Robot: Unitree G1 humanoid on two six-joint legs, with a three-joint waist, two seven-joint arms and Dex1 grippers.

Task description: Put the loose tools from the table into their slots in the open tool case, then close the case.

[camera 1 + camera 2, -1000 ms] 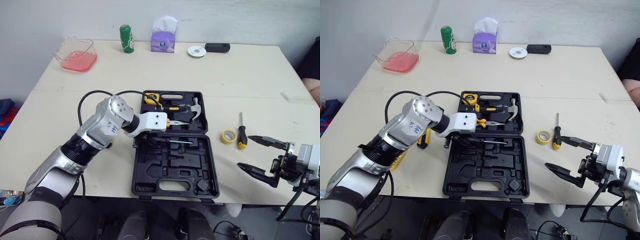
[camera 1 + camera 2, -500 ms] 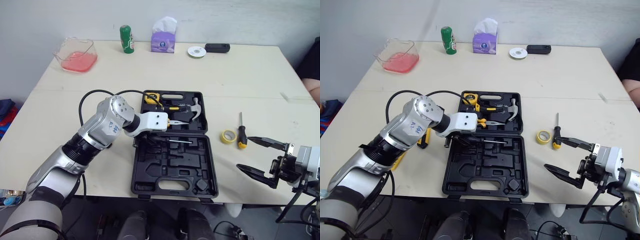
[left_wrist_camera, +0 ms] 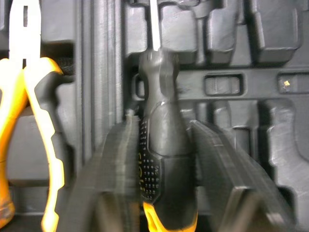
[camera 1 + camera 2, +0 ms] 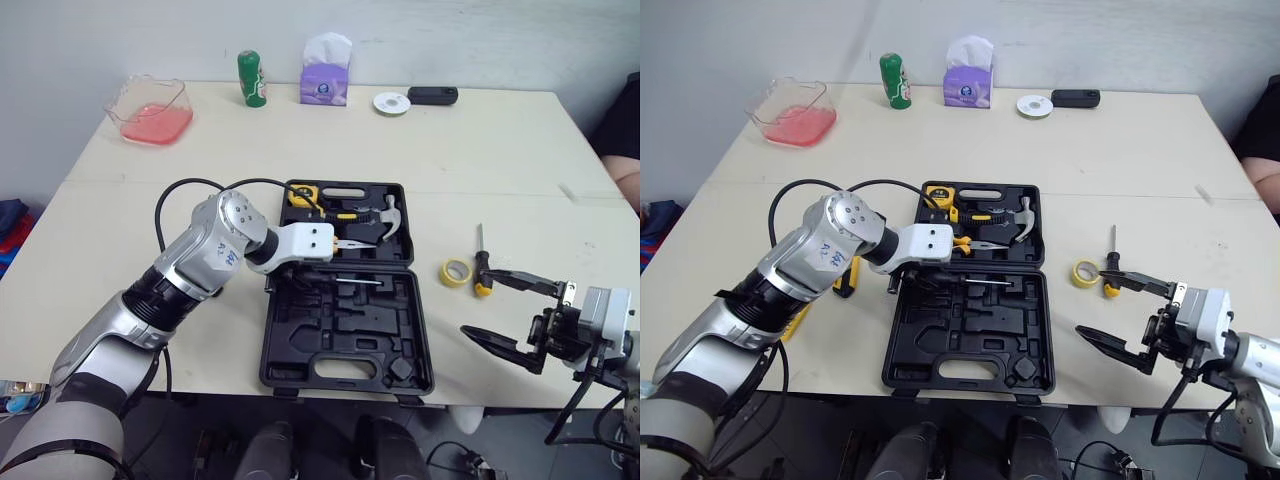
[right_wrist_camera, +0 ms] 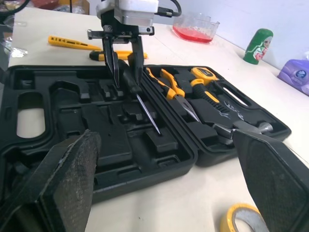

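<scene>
Now, screwdriver [image 3: 166, 145] crosswise (tip rightward).

Silver left arm [image 4: 200, 262] (blue scribble), black cable [image 4: 185, 182], white wrist, 2 black fingers [image 3: 118, 166].

Tool case [image 4: 300, 345] at the front middle of the table [image 4: 480, 150].
Hammer [image 4: 390, 215], pliers [image 5: 171, 89] and tape measure [image 4: 303, 196] lie in its rear half, a screwdriver [image 4: 358, 283] in its front half; a tape roll [image 4: 456, 272] and second screwdriver [image 4: 481, 265] lie side by side to its right.
</scene>
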